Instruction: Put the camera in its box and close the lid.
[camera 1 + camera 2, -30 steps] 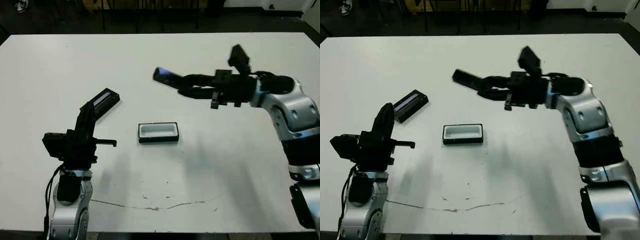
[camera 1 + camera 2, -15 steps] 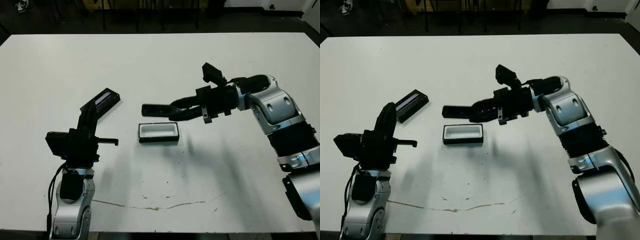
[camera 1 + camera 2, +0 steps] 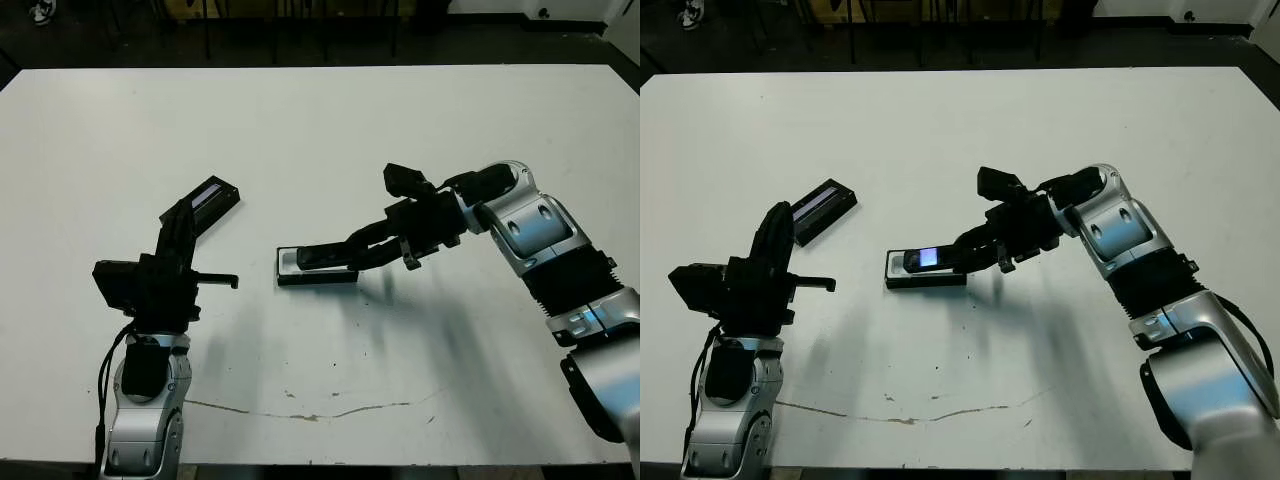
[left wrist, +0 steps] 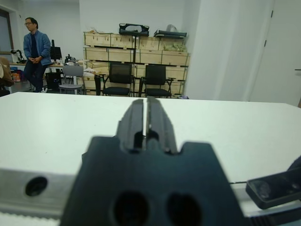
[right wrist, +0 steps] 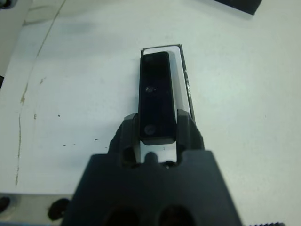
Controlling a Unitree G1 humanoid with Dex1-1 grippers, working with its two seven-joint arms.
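My right gripper [image 3: 348, 254] is shut on the camera [image 3: 322, 256], a black bar held lengthwise by one end. It hangs low over the box [image 3: 284, 274], a black tray with a white lining. In the right wrist view the camera [image 5: 156, 96] covers most of the white cavity of the box [image 5: 162, 48]. I cannot tell whether it touches the lining. The lid [image 3: 212, 199], black with a greyish stripe, lies flat on the table to the left of the box. My left gripper [image 3: 179, 215] is raised just short of the lid, shut and holding nothing; its fingers [image 4: 146, 117] press together.
The white table [image 3: 400, 120] carries only these things. A thin brownish crack line [image 3: 300, 412] runs near its front edge. Beyond the far edge, a person [image 4: 34, 47], chairs and stacked crates stand in the room.
My right gripper has come down and toward me with the camera, from above the box's far side to right over its cavity. The left arm, the lid and the box have stayed put.
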